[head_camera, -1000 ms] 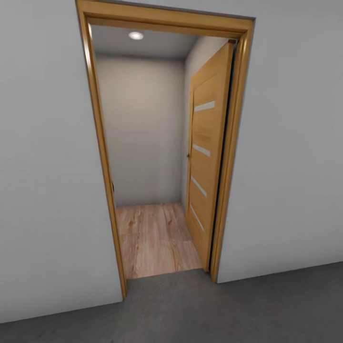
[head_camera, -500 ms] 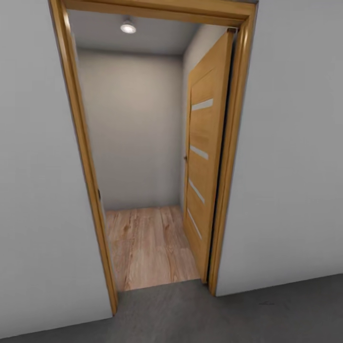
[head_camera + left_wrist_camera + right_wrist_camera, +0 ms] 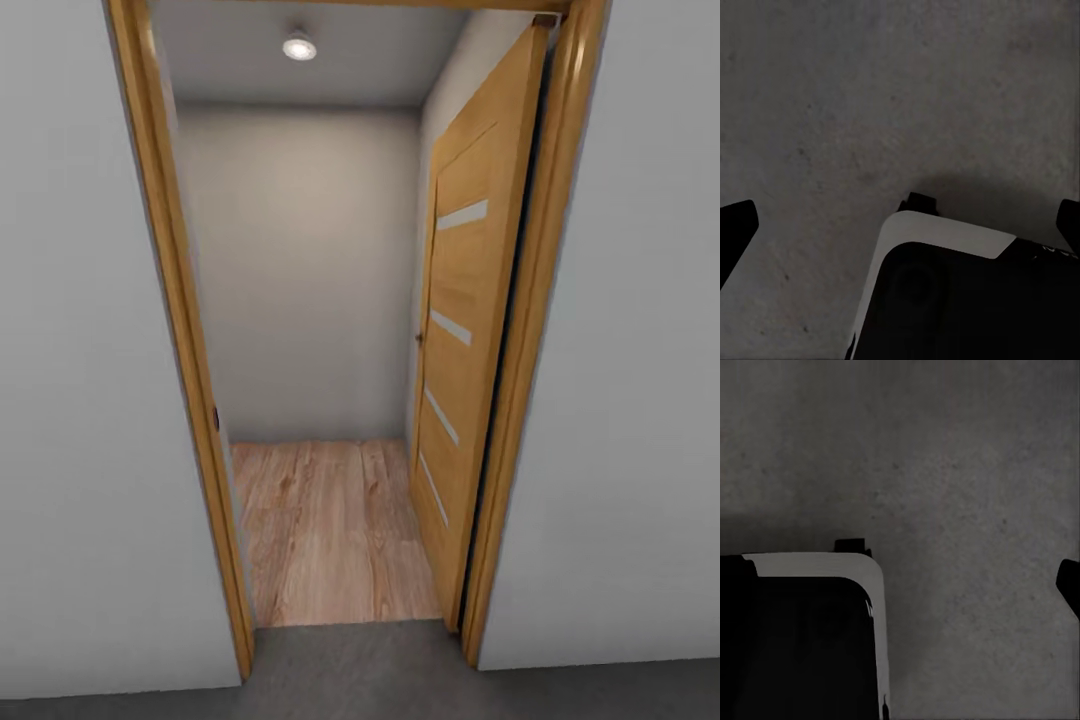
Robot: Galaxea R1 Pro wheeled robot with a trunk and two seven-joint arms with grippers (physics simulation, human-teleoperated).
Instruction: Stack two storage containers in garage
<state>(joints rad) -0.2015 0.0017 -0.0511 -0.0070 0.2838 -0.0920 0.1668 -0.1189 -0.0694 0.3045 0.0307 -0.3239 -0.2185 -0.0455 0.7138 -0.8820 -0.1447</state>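
The head view faces an open doorway with a honey-coloured wooden frame (image 3: 180, 380) set in a plain pale grey wall (image 3: 90, 400). A wooden door with four pale horizontal glass slits (image 3: 470, 330) stands swung inward against the right side of the opening. Beyond the threshold lies a light wood plank floor (image 3: 330, 540), ending at a bare grey back wall (image 3: 310, 270) under a round recessed ceiling lamp (image 3: 299, 47). On the near side, a strip of dark grey matte concrete floor (image 3: 360, 670) runs along the foot of the wall.

Both wrist views look down on that rough concrete (image 3: 870, 112). In the left wrist view, the left gripper (image 3: 900, 232) shows dark fingertips at the two side edges, jaws wide and holding nothing, above a white-edged black part of the robot's body (image 3: 945, 300). In the right wrist view, only one dark fingertip of the right gripper (image 3: 1069, 581) appears, so I cannot tell how its jaws stand.
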